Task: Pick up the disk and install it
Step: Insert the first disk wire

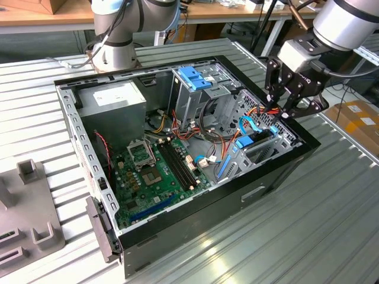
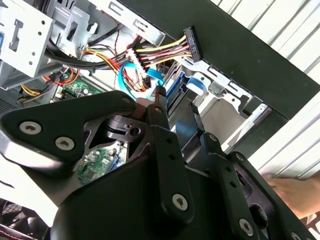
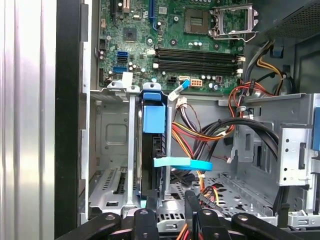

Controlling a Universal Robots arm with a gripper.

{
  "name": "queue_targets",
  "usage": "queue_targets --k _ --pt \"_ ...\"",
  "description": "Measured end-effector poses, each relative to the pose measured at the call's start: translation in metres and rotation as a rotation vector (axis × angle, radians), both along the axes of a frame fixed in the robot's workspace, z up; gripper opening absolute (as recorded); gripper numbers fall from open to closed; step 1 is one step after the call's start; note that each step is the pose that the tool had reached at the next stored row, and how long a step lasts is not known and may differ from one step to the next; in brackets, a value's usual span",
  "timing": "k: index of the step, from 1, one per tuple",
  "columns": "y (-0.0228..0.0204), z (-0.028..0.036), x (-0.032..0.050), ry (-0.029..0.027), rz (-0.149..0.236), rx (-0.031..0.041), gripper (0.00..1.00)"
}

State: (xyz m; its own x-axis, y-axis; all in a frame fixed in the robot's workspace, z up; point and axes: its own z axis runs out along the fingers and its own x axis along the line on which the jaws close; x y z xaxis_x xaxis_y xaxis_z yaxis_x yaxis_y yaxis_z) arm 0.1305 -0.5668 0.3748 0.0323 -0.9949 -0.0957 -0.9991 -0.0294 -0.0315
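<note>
I am seeing the computer case (image 1: 278, 171) lying open on the slatted table (image 1: 296, 236). Inside it, the motherboard (image 1: 157, 171) is lying toward the exterior view's left, the drive cage (image 1: 260, 148) toward its right. The disk (image 3: 152, 145) is sitting on edge in that cage, with the gripper (image 1: 278, 112) hanging just above. The power supply (image 1: 112, 100) is sitting behind the motherboard.
</note>
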Motion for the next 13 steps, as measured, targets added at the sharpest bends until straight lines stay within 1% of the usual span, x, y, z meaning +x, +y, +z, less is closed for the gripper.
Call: queue_targets --k 3,7,13 --pt "0.0000 0.0000 0.0005 0.0000 0.013 -0.0001 0.36" --pt "0.0000 0.0000 0.0005 0.0000 0.021 0.0000 0.36" --pt "0.0000 0.0000 0.0005 0.0000 0.021 0.0000 0.36"
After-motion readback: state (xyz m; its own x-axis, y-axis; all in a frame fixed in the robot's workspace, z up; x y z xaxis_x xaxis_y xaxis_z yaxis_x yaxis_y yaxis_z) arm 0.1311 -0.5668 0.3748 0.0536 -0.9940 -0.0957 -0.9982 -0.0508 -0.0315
